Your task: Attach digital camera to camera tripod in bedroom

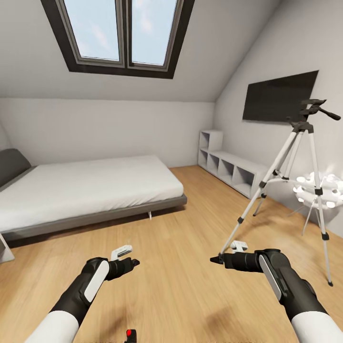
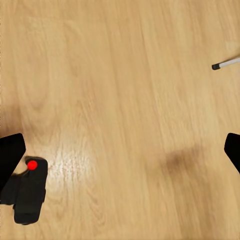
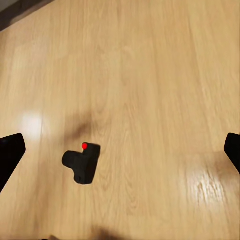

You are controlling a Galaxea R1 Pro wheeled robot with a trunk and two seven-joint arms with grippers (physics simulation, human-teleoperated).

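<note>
The digital camera, small and black with a red dot, lies on the wood floor at the bottom edge of the head view, between my two arms. It also appears in the left wrist view and the right wrist view. The camera tripod stands at the right on silver-white legs, its black head and pan handle on top; one foot tip is in the left wrist view. My left gripper and right gripper hover above the floor, both open and empty, fingers spread wide.
The bedroom has a low grey bed at the left and a dark-framed skylight. A white shelf unit, a black wall panel and a white lamp cluster line the right wall. Small white items are parts of my wrists.
</note>
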